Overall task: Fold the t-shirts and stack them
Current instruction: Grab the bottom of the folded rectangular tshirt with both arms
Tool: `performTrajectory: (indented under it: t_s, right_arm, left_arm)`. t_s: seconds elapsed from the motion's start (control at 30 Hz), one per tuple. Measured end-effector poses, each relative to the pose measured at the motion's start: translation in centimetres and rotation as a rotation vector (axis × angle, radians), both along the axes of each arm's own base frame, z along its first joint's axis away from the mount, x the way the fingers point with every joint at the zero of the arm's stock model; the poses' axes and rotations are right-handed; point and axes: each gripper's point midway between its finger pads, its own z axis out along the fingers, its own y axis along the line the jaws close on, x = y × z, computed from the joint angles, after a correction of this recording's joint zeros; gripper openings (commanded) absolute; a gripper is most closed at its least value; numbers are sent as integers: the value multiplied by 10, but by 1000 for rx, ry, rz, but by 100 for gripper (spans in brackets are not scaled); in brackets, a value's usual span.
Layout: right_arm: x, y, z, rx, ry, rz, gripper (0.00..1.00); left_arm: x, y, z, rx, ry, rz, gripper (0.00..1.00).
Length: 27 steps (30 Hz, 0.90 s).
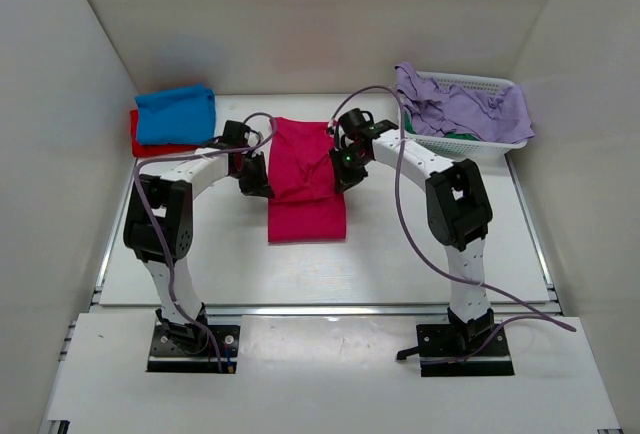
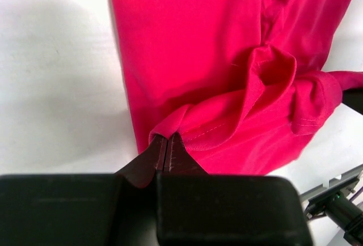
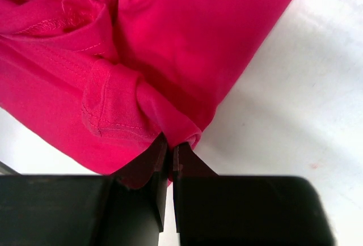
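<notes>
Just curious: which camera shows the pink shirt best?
Top external: only it shows the whole pink shirt. The wrist views show just bunched edges up close, pinched by the left pincer and the right pincer.

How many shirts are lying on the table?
3: the crimson shirt in the middle, the blue shirt atop the red shirt at back left. More may hide in the basket.

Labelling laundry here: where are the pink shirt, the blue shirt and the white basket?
pink shirt (image 1: 306, 216): top view, its flat near half.
blue shirt (image 1: 176, 114): top view, middle of the fold.
white basket (image 1: 470, 78): top view, its far rim.
</notes>
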Motion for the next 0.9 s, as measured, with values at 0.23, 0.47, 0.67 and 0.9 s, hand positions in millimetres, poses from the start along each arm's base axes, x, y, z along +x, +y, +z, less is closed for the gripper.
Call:
performTrajectory:
  t_s: [0.23, 0.47, 0.67, 0.9]
  right_arm:
    - [19, 0, 4, 12, -26, -8, 12]
    - [29, -10, -3, -15, -34, -36, 32]
    - [44, -12, -2, -20, -90, -68, 37]
    - [41, -28, 10, -8, -156, -135, 36]
  left_arm:
    - [15, 2, -8, -10, -9, 16, 18]
    - [44, 7, -2, -44, -46, 69, 29]
    - [102, 4, 36, -119, -186, 122, 46]
    - [126, 15, 52, -232, -252, 185, 44]
